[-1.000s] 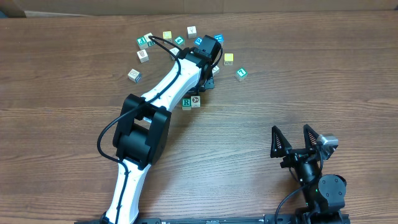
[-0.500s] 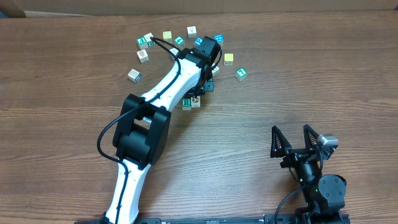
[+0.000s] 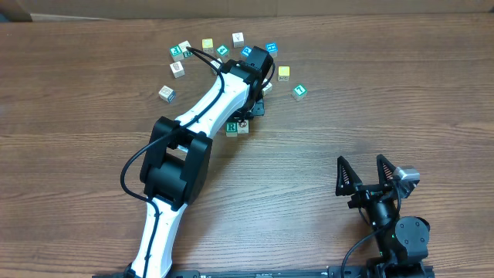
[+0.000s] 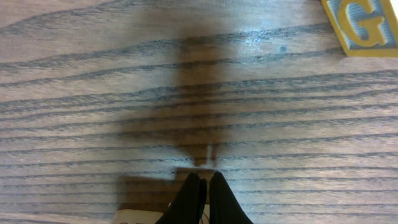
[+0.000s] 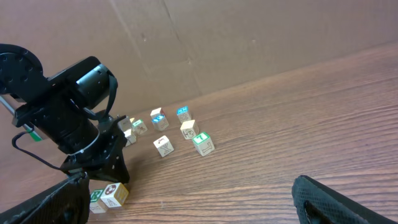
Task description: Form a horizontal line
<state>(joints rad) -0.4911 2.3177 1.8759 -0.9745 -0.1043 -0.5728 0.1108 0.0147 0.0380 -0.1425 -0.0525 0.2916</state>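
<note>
Surface: wood-grain table (image 3: 401, 93) with a cardboard wall behind.
Left gripper (image 4: 204, 190): clenched tight with nothing between the tips, pointing down at the wood. Probably shut to act as a blunt pusher rather than a grasper.
Horizontal line (image 3: 237, 127): two cubes touching side by side, just beside the left tips on the side toward the arm's base.
Row members: dark-picture cube (image 3: 243, 125) nearest the tips, green R cube (image 3: 231, 127) on its far side.
Wrist-view clue: pale cube corner (image 4: 140, 216) just left of the closed tips. Touching or apart, cannot tell.
G cube (image 4: 360, 25): yellow-edged with a yellow letter, well ahead of the tips and to their right. Loose, outside the row.
Loose cubes: scattered in an arc beyond the left wrist, among them a teal-faced cube (image 3: 271, 48), a plain yellow cube (image 3: 284, 72) and a white-faced cube (image 3: 178, 69). The white one looks a likely next candidate for the row.
Right gripper (image 3: 369, 176): spread wide and holding nothing, well apart from every cube. Likely parked there to leave the other arm room.
Containers: none in sight. All cubes lie directly on the wood.
Progress: judged about half built, with more white-faced cubes to bring alongside.
</note>
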